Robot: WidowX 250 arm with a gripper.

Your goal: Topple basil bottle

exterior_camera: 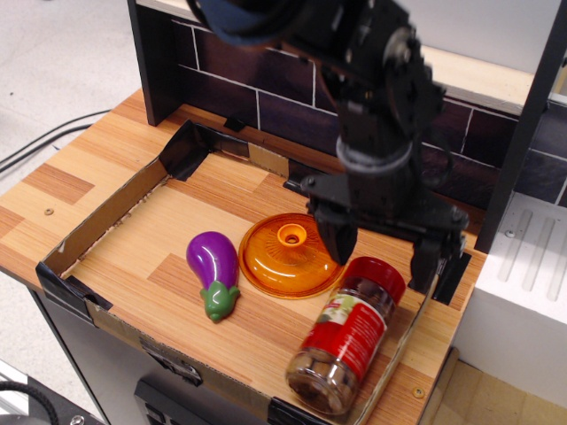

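While the clear red-lidded basil bottle (pixel 347 335) lies tipped at lower right, we see the black gripper (pixel 383 246) spread wide just above its lid, holding nothing.

The basil bottle (pixel 344 347), lying on its side, carries a red-and-green label with small white lettering near the lid, too blurred to read. No other text, number or sign is legible anywhere in view.

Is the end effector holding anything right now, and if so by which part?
Nothing is held. The end effector hangs open above the basil bottle, its fingers clear of the red lid. The bottle lies tipped over on the tabletop.
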